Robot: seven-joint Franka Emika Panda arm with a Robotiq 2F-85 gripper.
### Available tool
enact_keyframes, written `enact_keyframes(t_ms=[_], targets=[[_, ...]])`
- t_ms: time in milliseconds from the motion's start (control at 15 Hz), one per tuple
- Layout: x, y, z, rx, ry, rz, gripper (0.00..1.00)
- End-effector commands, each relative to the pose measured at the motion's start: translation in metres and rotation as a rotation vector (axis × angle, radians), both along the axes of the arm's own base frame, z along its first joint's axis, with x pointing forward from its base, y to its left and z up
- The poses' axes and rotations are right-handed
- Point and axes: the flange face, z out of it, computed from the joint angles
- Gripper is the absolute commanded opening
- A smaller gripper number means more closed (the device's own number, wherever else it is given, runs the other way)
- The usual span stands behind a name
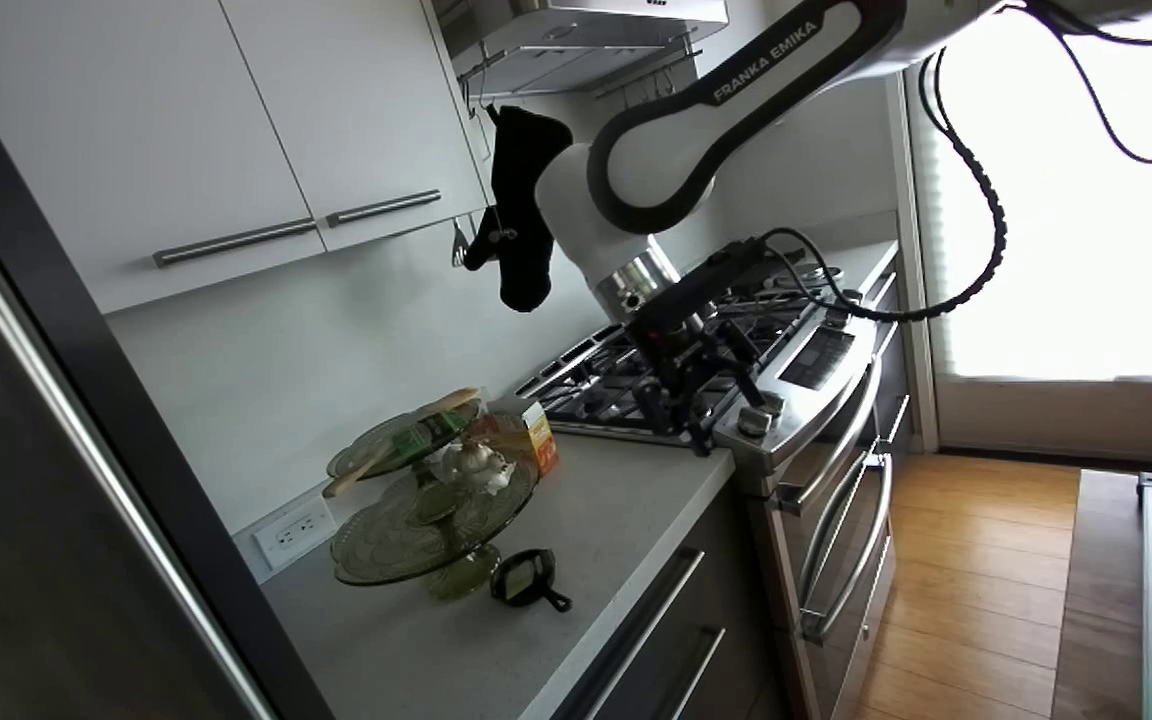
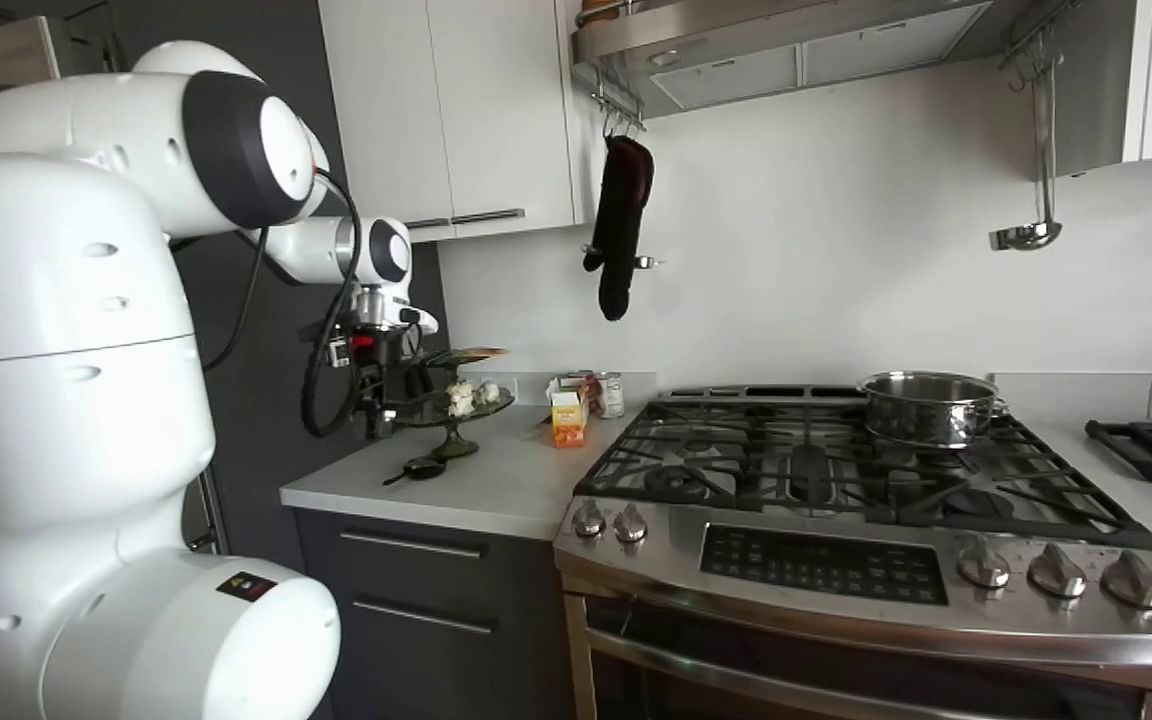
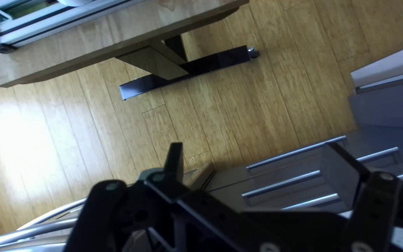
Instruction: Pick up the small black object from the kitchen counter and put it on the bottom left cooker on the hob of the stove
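The small black object, a tiny pan shape with a stub handle, lies on the kitchen counter in both exterior views (image 1: 526,577) (image 2: 424,467). It sits beside the foot of a glass stand. The pale kitchen counter (image 1: 626,490) runs up to the stove (image 2: 836,625). The hob (image 2: 808,470) has black grates; its bottom left burner (image 2: 678,480) is bare. My gripper (image 1: 728,420) is open and empty, with its fingers wide apart in the wrist view (image 3: 254,145). It hangs in the air, apart from the object. The wrist view shows floor and drawer fronts; the object is out of view there.
Tiered green glass stands (image 1: 436,520) hold garlic and a wooden utensil close to the object. An orange-yellow box (image 2: 568,420) and cans (image 2: 610,395) stand near the hob. A steel pot (image 2: 931,408) stands on the back right. A black oven mitt (image 1: 526,200) hangs behind my arm.
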Motion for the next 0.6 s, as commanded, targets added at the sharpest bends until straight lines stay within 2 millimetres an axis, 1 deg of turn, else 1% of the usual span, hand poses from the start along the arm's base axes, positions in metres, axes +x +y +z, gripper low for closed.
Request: enact_keyframes(t_ms=[0,67,133,200,467,533], targets=[[0.004,0.016,-0.002,0.007,-0.008,0.012,1.00],[0.006,0.030,-0.005,0.011,-0.009,0.024,1.00],[0.008,0.038,-0.007,0.012,-0.006,0.030,1.00],[0.010,0.042,-0.009,0.015,-0.004,0.033,1.00],[0.013,0.042,-0.008,0.018,-0.006,0.029,1.00],[0.018,0.041,-0.009,0.018,-0.023,0.048,1.00]])
